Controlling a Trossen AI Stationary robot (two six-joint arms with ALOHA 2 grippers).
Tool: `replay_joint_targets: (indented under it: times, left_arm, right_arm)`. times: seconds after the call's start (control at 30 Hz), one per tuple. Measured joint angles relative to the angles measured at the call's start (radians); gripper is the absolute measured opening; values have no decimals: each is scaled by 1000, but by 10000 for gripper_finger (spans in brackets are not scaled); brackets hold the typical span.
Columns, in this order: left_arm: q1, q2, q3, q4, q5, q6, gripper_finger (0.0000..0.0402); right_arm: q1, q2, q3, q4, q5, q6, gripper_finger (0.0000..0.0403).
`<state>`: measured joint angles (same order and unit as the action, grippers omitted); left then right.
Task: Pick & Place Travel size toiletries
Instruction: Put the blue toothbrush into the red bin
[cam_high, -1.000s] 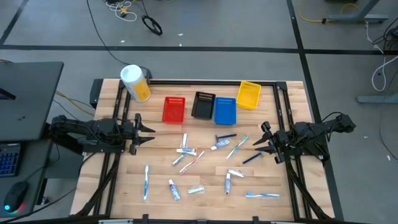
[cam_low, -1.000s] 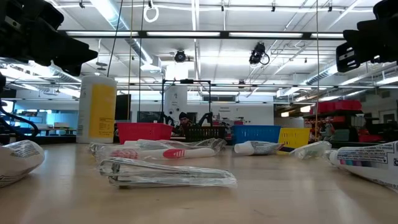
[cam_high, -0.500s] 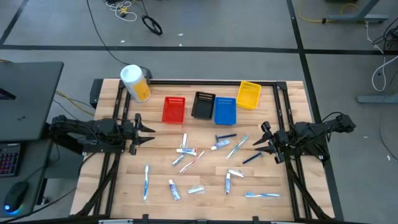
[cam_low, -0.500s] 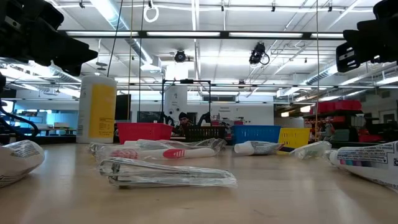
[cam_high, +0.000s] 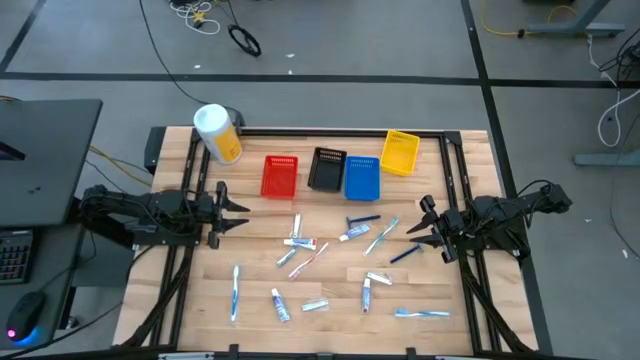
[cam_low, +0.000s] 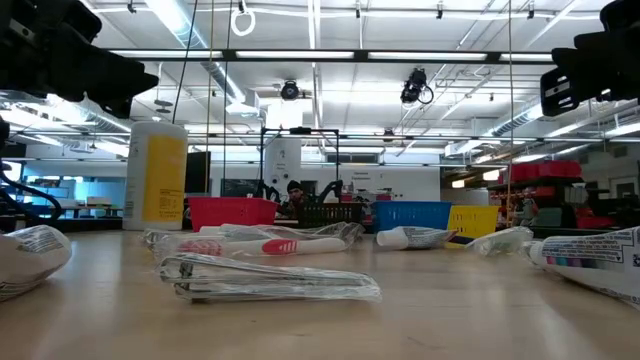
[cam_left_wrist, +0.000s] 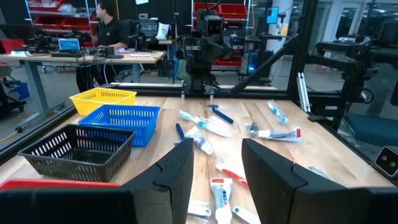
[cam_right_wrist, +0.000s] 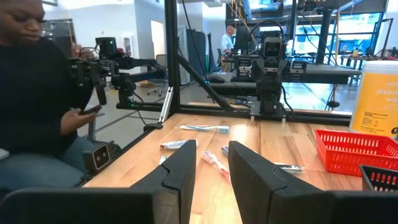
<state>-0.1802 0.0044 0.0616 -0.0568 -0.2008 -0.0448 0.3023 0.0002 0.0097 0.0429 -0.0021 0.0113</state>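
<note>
High view shows the wooden surface (cam_high: 330, 310) with the toiletries (cam_high: 300, 243) strewn over its middle and lower part: toothbrushes, tubes and razors lying flat, none held. Along the upper edge of the surface sit four bins in a row, red bin (cam_high: 280, 176), black bin (cam_high: 326, 169), blue bin (cam_high: 362, 178) and yellow bin (cam_high: 400, 152), the yellow one tilted and a little higher in the frame. At upper left of the surface lies the canister (cam_high: 217, 133), yellow with a white lid. On the left edge of the surface, at mid height in the frame, the left claw (cam_high: 236, 211) hangs above the wood with its fingers spread and nothing between them; the nearest items lie well to its right. On the right edge, the right claw (cam_high: 420, 226) is likewise parted and empty, near a dark razor (cam_high: 405, 255) but apart from it. Low view has a wrapped toothbrush (cam_low: 270, 280) in the lower centre, a red-and-white toothbrush (cam_low: 265, 243) behind it, and a tube (cam_low: 590, 258) at right. Right wrist view shows a person in a dark top (cam_right_wrist: 37, 118) seated at the frame's left, beyond the surface.
</note>
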Motion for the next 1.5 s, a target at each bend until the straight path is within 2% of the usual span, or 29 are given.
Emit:
replay_joint_targets:
  times: [0.77, 1.0, 1.37, 1.5]
  left_arm:
    - [0, 0, 0, 15, -23, -2, 144]
    - [0, 0, 0, 74, -56, 30, 144]
    - [0, 2, 0, 125, -77, -114, 144]
    - [0, 2, 0, 125, -146, -124, 144]
  right_arm:
    - [0, 0, 0, 0, 0, 0, 103]
    - [0, 0, 0, 0, 0, 0, 103]
    - [0, 0, 0, 0, 0, 0, 103]
    - [0, 0, 0, 0, 0, 0, 103]
